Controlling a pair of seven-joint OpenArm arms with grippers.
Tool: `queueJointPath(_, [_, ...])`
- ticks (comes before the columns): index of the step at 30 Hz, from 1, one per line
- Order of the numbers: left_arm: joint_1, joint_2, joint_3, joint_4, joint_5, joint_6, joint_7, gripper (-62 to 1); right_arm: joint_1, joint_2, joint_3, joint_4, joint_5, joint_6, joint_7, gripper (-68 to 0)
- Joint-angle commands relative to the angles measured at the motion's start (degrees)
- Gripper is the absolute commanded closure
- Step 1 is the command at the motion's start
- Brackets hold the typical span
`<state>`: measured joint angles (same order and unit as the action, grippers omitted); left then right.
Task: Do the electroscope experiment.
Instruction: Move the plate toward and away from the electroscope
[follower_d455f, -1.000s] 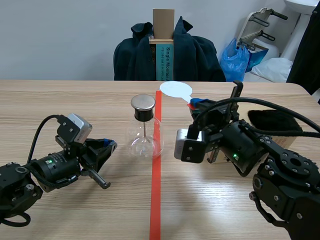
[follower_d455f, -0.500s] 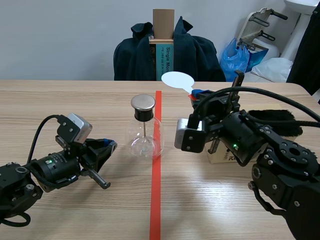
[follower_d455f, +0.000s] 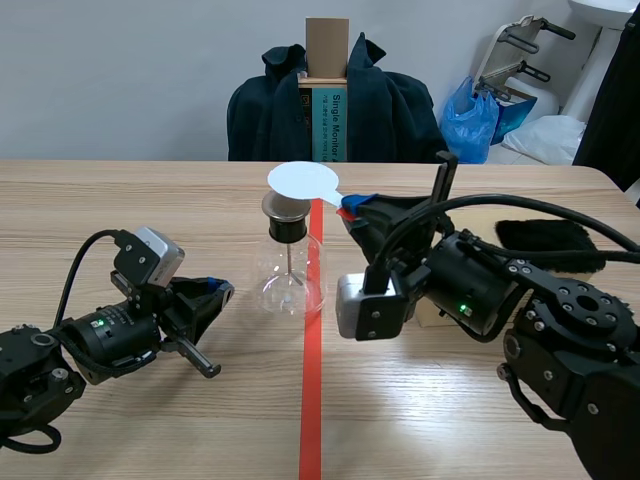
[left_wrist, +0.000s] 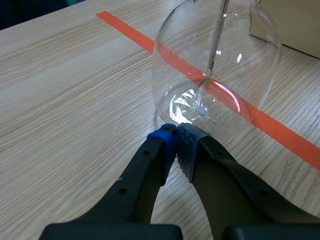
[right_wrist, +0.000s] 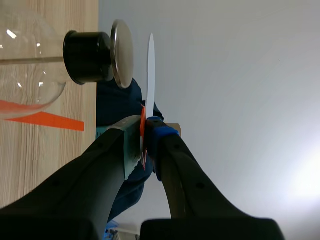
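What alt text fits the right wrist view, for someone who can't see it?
The right gripper pinches the orange-red handle of a white disc, holding it a narrow gap from the metal cap of a glass flask.

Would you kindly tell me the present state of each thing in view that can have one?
electroscope flask: upright on the table, capped.
metal cap: seated on the flask's neck, nothing touching it.
white disc: gripped by its orange handle, held level over the metal cap, with a narrow gap between them.
left gripper: shut on nothing, tips at the flask's base.
right gripper: shut on the white disc's handle.
black cloth: lying loose on the box.
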<state>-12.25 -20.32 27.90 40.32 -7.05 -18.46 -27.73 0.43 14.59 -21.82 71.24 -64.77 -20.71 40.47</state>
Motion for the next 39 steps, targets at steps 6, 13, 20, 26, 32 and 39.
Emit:
queueJointPath(6, [-0.94,0.13,0.07,1.2,-0.37,-0.07,-1.03,-3.0,0.98,-0.17,0.48,0.57,0.44,-0.61,2.19,-0.6])
queueJointPath(13, [-0.94,0.13,0.07,1.2,-0.37,-0.07,-1.03,-3.0,0.98,-0.17,0.48,0.57,0.44,-0.39,2.36,-0.6])
queueJointPath(20, [-0.94,0.13,0.07,1.2,-0.37,-0.07,-1.03,-3.0,0.98,-0.17,0.48,0.57,0.44,-0.39,-3.34,-0.6])
queueJointPath(26, [-0.94,0.13,0.07,1.2,-0.37,-0.07,-1.03,-3.0,0.98,-0.17,0.48,0.57,0.46,-0.39,-11.65,-0.6])
queueJointPath(32, [-0.94,0.13,0.07,1.2,-0.37,-0.07,-1.03,-3.0,0.98,-0.15,0.48,0.57,0.46,-0.39,-19.43,-0.6])
queueJointPath(39, [-0.94,0.13,0.07,1.2,-0.37,-0.07,-1.03,-3.0,0.98,-0.15,0.48,0.57,0.46,-0.39,-22.32,-0.6])
